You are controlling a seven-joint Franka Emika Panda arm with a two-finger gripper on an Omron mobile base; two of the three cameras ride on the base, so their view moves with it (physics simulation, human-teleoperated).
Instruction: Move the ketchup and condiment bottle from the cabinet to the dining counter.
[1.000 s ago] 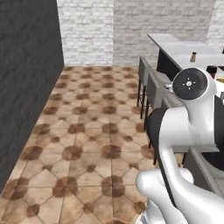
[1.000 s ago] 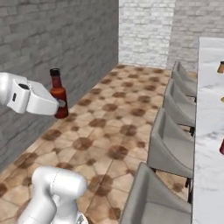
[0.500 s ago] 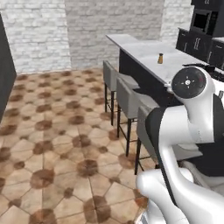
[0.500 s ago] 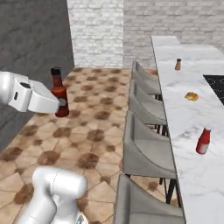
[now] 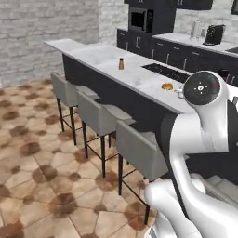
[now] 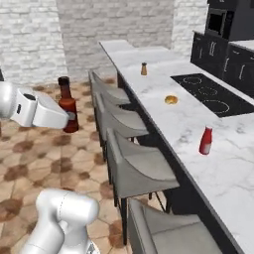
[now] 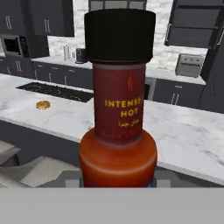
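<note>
The condiment bottle (image 6: 68, 105) stands upright, clamped at its lower body in the gripper (image 6: 69, 119), out over the tiled floor beside the stools (image 6: 134, 166). The ketchup (image 6: 205, 141) stands on the dining counter (image 6: 163, 119).

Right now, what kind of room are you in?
Most likely a home kitchen with a dining island: a long marble counter lined with grey stools, a cooktop set into it, and a built-in microwave.

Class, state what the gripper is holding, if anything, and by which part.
The gripper holds the condiment bottle upright by its lower body.
</note>
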